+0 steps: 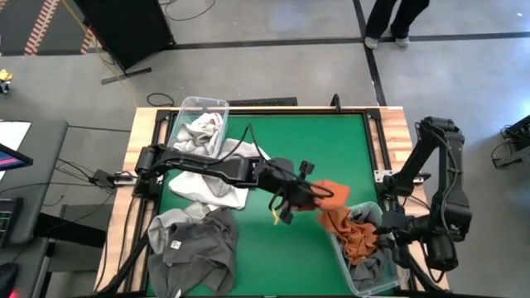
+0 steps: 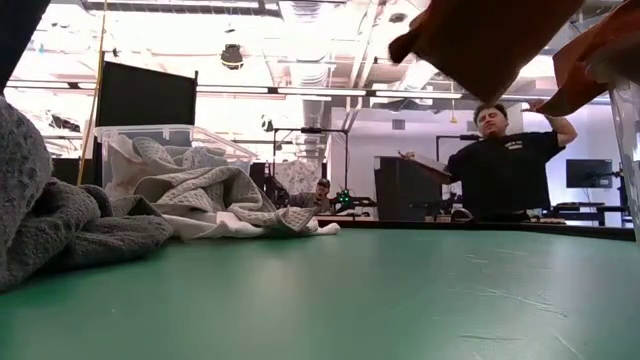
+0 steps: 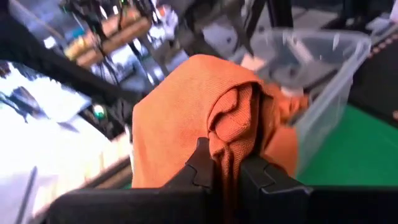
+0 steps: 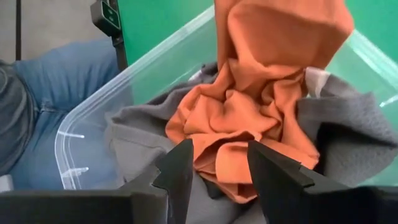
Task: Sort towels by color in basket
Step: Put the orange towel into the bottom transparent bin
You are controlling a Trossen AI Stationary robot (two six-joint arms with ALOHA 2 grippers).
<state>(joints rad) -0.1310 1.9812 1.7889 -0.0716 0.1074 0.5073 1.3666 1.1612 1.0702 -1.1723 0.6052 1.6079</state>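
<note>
1. Rust-orange towel (image 1: 330,192): pinched in the closed left gripper (image 1: 317,192) above the green mat, just left of the near-right clear bin (image 1: 358,281).
2. More orange cloth (image 4: 249,118) lies in that bin on dark grey towels (image 4: 137,143).
3. Right gripper (image 4: 219,163): fingers apart, gripping the orange cloth, above the bin.
4. Pale towels (image 1: 201,132) fill the far-left bin (image 1: 222,106); grey towels (image 1: 192,247) lie near left.
</note>
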